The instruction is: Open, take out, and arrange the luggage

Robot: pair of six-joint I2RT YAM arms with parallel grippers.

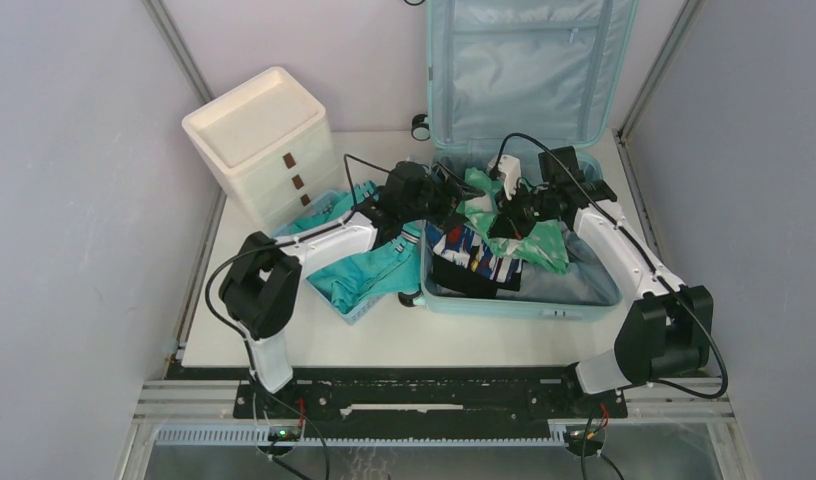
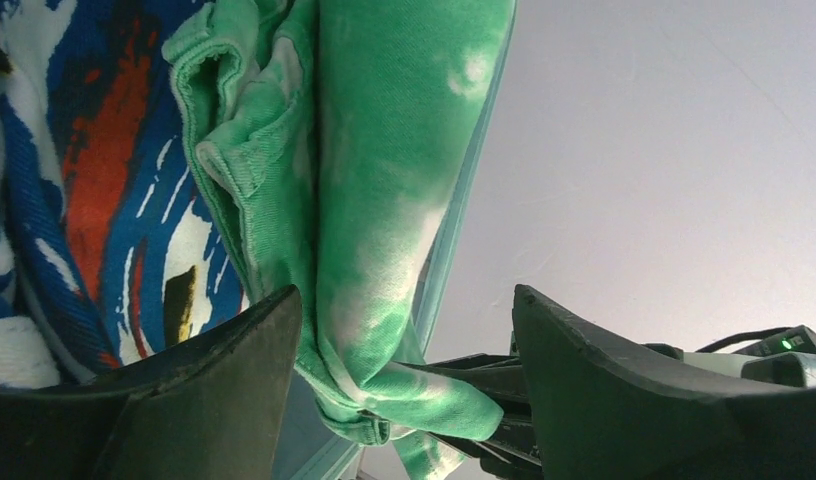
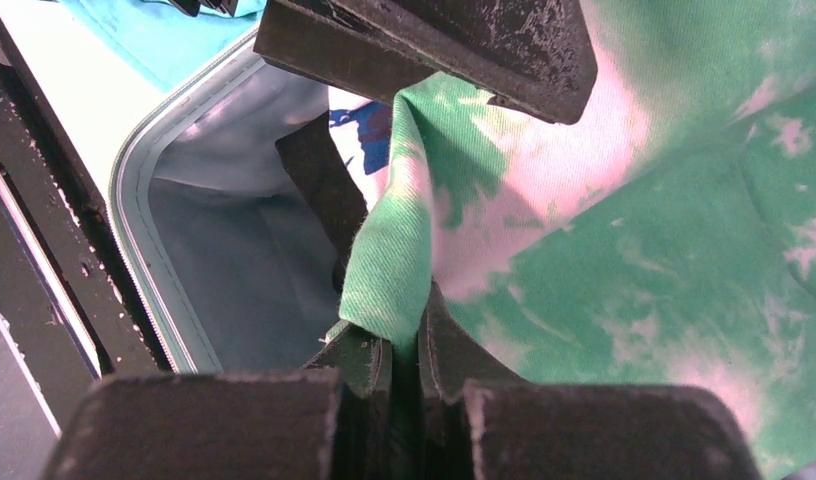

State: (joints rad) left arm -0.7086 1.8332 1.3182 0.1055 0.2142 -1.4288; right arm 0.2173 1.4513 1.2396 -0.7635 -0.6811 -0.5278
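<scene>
Tabletop luggage stands open; above it right hand clamps green tie-dye garment, left hand apart; unpacking, probably lift clear next.

Drawer unit left of luggage; basket between them; garments inside luggage.

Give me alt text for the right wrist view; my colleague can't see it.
The right gripper is shut on a fold of a green-and-white garment, which fills the right side of the view. The open, pale-lined luggage lies at left.
</scene>
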